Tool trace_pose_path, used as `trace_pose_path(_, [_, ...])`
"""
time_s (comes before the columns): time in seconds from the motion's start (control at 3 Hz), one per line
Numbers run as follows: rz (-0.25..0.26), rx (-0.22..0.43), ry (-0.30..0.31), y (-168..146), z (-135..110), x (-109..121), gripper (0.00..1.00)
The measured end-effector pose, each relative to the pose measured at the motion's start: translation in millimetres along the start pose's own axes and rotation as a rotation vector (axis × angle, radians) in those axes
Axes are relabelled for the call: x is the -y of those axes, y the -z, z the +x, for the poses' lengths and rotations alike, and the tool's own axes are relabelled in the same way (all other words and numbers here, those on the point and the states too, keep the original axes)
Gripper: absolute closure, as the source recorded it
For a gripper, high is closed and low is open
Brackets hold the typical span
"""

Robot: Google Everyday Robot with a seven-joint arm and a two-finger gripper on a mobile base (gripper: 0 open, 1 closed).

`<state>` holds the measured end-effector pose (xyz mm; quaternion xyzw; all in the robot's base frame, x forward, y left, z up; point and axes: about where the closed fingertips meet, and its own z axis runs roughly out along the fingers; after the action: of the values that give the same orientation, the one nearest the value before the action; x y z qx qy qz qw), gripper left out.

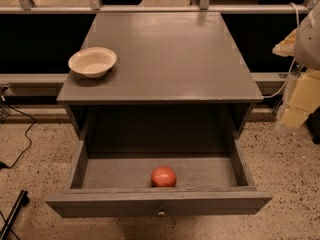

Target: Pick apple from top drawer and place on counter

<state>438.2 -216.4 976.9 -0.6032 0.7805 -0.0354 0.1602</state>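
Observation:
The apple [163,176] is small, round and red-orange. It lies inside the open top drawer [159,204], near the front panel and just above the small metal knob [161,213]. The drawer is pulled far out of the grey cabinet. The counter [165,59] is the flat grey top of the cabinet. My gripper [296,110] shows as cream-coloured parts at the right edge of the view, beside the cabinet's right side. It is well apart from the apple and holds nothing that I can see.
A cream shallow bowl [92,61] stands on the counter's left front corner. Black cables [20,144] lie on the speckled floor at the left. A railing and ledge [160,8] run behind the cabinet.

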Motion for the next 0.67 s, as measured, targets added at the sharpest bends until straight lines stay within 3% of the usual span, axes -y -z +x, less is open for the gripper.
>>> trace_pose_path(0.33, [0.000,0.000,0.000,0,0,0,0.00])
trace_pose_path(0.67, [-0.069,-0.013,0.102,-26,-11,-11,0.00])
